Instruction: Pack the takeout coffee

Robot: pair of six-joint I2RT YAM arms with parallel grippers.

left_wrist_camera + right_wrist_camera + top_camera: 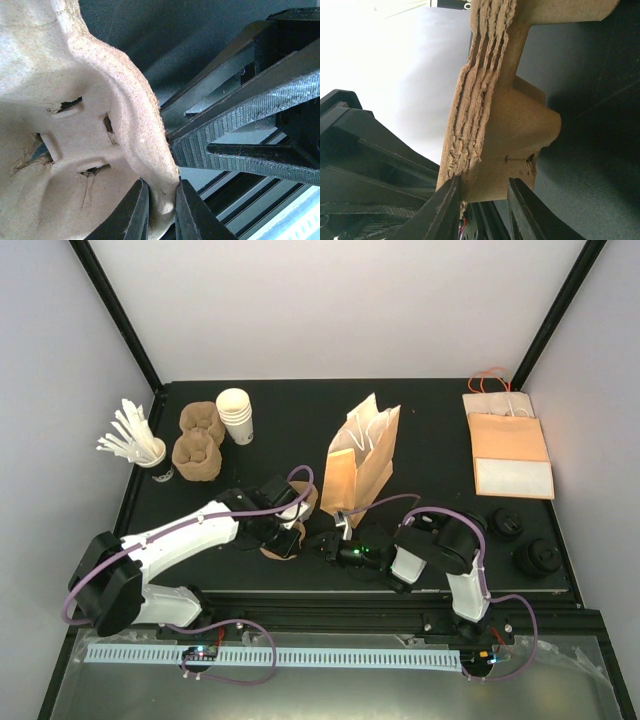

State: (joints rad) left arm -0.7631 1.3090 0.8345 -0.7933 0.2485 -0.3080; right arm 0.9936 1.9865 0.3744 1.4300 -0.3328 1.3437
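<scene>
1. The brown bag (360,465) stands up open on the counter (300,410).
2. A round black lid sits to the right of the bag, well apart from it. A second black lid (537,558) sits beside it, a bit further from the bag.
3. No hand is on the lids. Both hands are in front of the bag, on a brown cup tray (75,135).
4. The left hand (162,187) is nearly closed - it pinches the thin rim of the tray.
5. The right hand (484,182) is partly open, with one finger on each side of the tray's thick, layered edge. It does not grip it yet.
6. I think the coffee cup is light, but its paper wall is soft and can squash. The lid may pop off, and the drink could spill.
7. So hold it gently by the sides, below the lid - and keep it standing up on the way to the bag.
</scene>
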